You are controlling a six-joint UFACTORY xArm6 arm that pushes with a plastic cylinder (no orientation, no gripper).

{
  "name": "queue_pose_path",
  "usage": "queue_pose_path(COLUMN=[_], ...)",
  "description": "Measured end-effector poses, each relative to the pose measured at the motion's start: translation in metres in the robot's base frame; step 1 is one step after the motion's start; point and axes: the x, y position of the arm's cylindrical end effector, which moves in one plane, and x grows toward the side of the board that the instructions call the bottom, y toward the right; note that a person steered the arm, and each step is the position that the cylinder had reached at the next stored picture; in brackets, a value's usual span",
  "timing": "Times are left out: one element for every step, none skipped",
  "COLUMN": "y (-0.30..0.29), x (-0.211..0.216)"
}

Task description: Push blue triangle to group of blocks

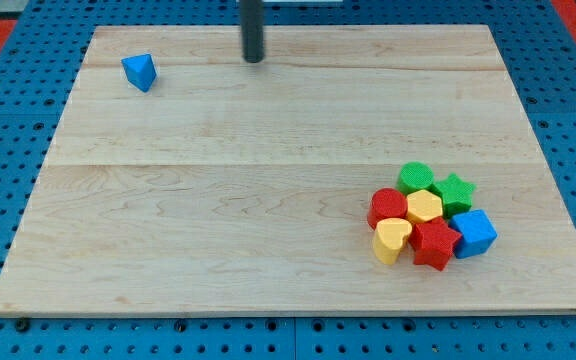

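The blue triangle (139, 72) lies alone near the top-left corner of the desk (218, 200). My tip (254, 60) stands well apart to its right, near the view's top edge. The group of blocks (425, 208) huddles touching near the bottom-right corner.

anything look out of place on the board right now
Only the blue triangle: it sits alone near the view's top left corner of the board, far from the cluster at the lower right, where the red star and the other blocks are packed together. My tip is to the triangle's right, not touching it. Nothing looks damaged.
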Motion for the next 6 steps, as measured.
queue_pose_path(y=[-0.029, -0.041, -0.042, -0.03, -0.1, -0.149], x=[0.005, 0.063, 0.042, -0.009, -0.009, -0.005])
